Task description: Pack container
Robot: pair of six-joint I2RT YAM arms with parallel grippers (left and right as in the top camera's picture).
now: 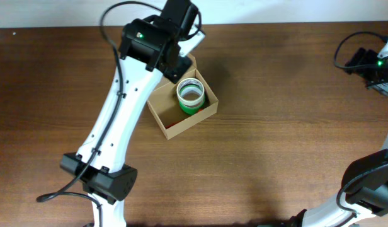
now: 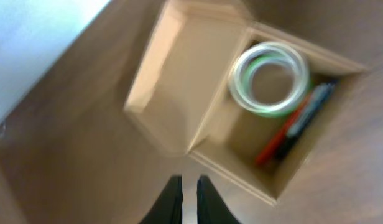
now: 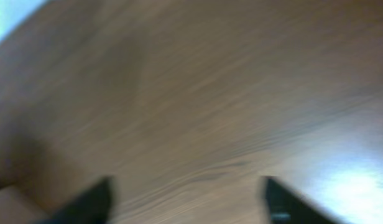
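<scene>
Left jaws pinched, empty, over container (image 2: 238, 140) with tape roll (image 2: 240, 84) and pens (image 2: 306, 112); right jaws spread, empty.

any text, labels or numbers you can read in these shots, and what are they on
None can be read.
box: plain brown, no print visible.
tape roll: no label visible.
pens: too blurred to show any print.
</scene>
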